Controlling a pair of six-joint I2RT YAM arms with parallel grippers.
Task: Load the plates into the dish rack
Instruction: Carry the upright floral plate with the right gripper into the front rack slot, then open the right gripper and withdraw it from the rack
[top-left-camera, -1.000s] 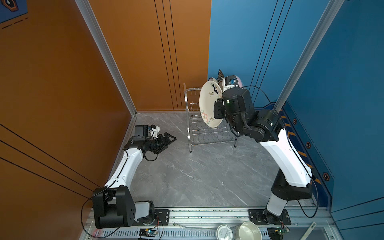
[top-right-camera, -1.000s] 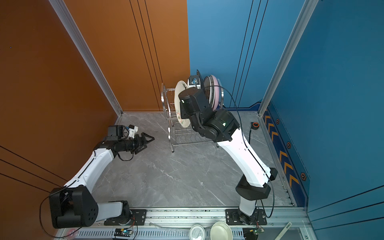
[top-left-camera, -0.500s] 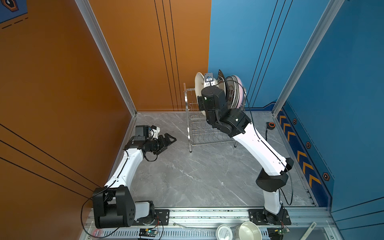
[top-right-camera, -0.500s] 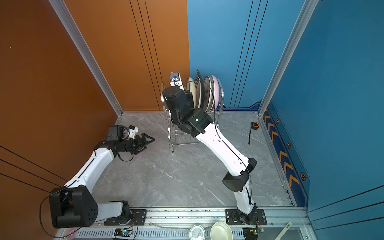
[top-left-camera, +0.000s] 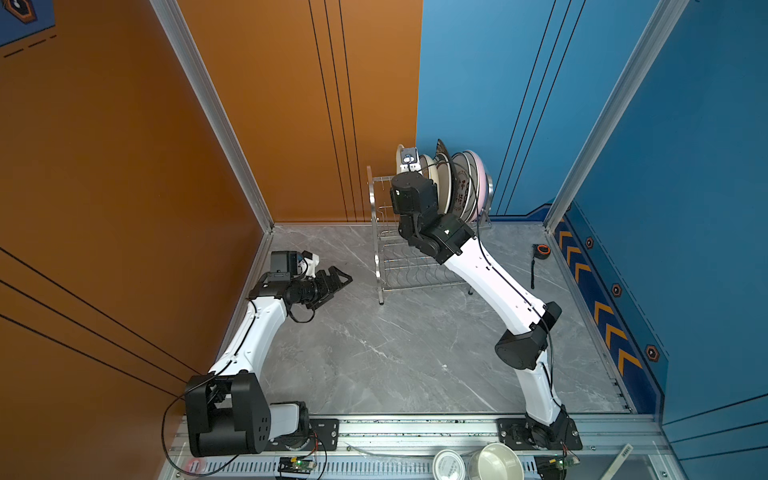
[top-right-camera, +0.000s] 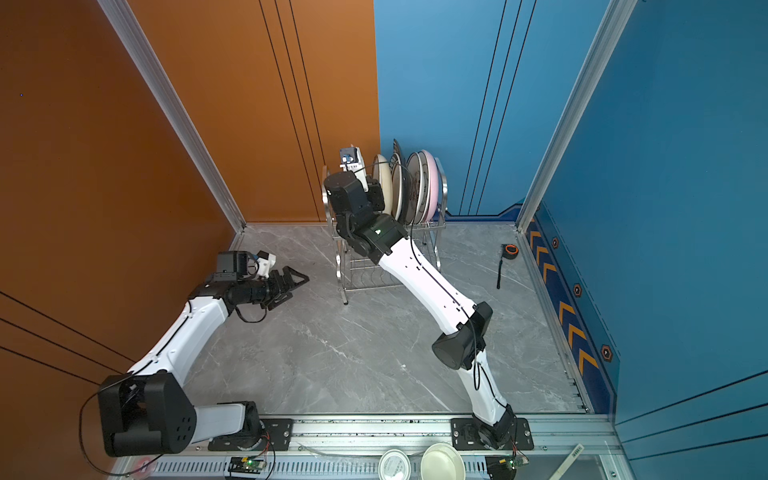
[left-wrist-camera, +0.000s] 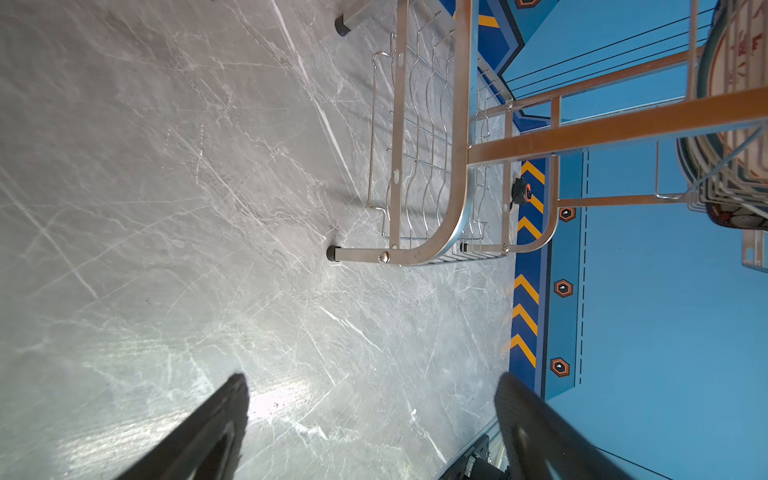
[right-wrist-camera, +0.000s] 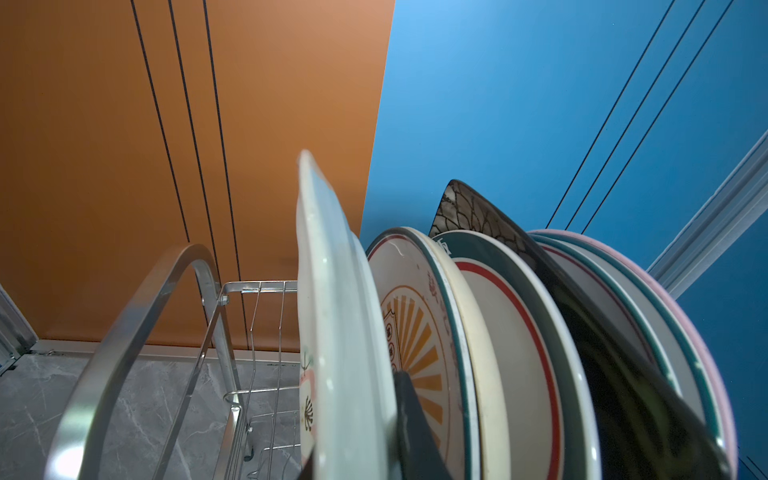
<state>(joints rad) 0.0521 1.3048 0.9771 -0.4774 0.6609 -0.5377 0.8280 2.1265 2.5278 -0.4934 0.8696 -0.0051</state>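
The cream plate with a small painted motif (right-wrist-camera: 332, 311) stands on edge over the upper tier of the dish rack (top-left-camera: 377, 249). It is at the open end of the row, just beside the orange sunburst plate (right-wrist-camera: 419, 332). Whether its lower rim sits between two divider wires is hidden. The right gripper (right-wrist-camera: 361, 440) is clamped on this plate's rim. The step in hand looks like seating it. It is best lowered straight and kept parallel to its neighbour, then let go only once the rim is caught in a slot, so it cannot tip into the row or off the free end. The left gripper (left-wrist-camera: 370, 399) hangs empty with its jaws apart above the worktop (top-left-camera: 395, 353), near the rack's foot.
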